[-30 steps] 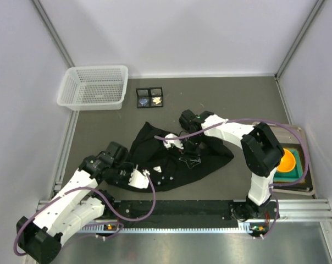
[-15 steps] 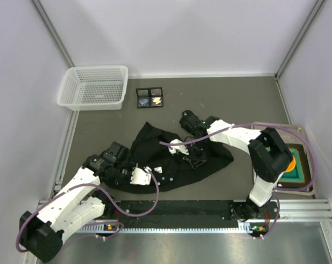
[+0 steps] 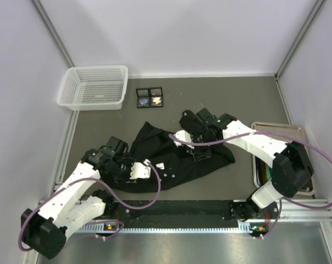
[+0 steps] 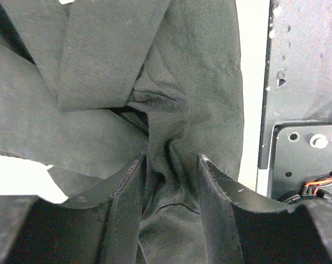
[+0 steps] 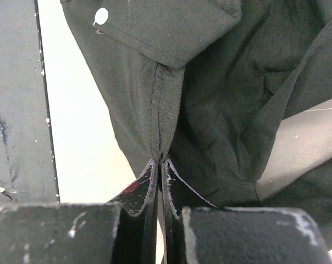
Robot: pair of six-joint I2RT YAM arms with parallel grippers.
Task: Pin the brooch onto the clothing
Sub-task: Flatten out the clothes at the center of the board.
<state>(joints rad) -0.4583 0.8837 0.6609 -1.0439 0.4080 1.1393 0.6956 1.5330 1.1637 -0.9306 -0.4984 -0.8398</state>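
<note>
Right wrist view: right jaws pinch clothing [image 5: 221, 99] seam edge, table [image 5: 83, 137] alongside.

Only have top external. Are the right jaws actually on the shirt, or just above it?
Observer: On it. The right wrist view shows the right gripper with its jaws shut on a stitched seam of the shirt.
Operator: Left?
Observer: The left gripper has its jaws closed partway on a thick bunch of cloth, with creases radiating from the pinch.
Operator: Brooch in either wrist view?
Observer: No. Only cloth, plus one white button near the seam the right holds.
</note>
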